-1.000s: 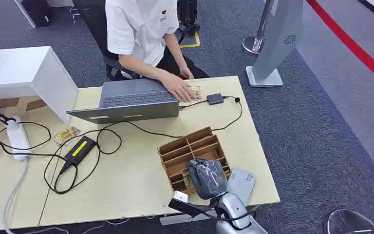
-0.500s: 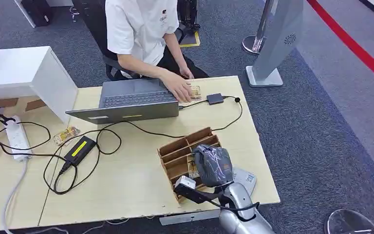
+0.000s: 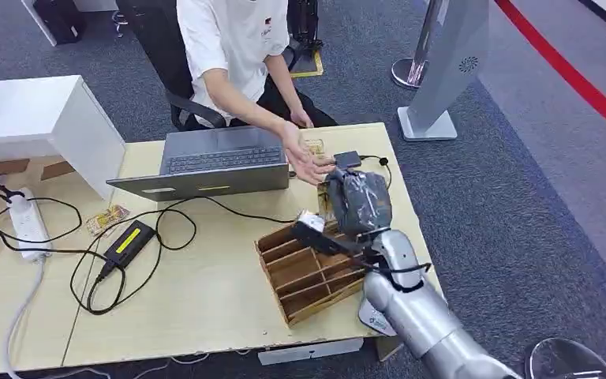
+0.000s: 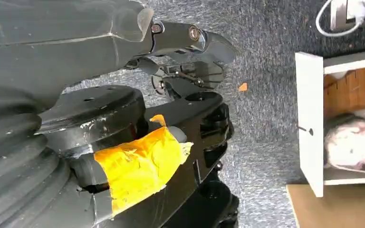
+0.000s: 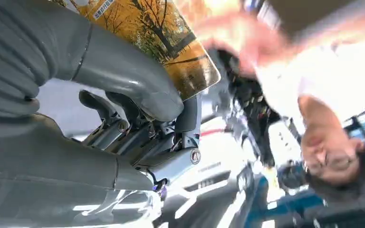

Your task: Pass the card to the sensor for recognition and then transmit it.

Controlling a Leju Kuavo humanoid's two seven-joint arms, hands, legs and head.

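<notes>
Head view: right hand (image 3: 357,201) grips a card (image 5: 166,42), thumb pressed on its face, raised over the far right of the table (image 3: 205,308). Person's open hand (image 3: 304,160) waits just beside it. Left hand (image 4: 180,57) hangs, fingers curled, holding nothing.

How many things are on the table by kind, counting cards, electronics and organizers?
Cards: 3 - card held by the right hand, card by the laptop, card near the adapter.
Electronics: 5 - laptop, sensor, adapter, power strip, grey device.
Organizers: 1 - cardboard organizer.
Total: 9
</notes>
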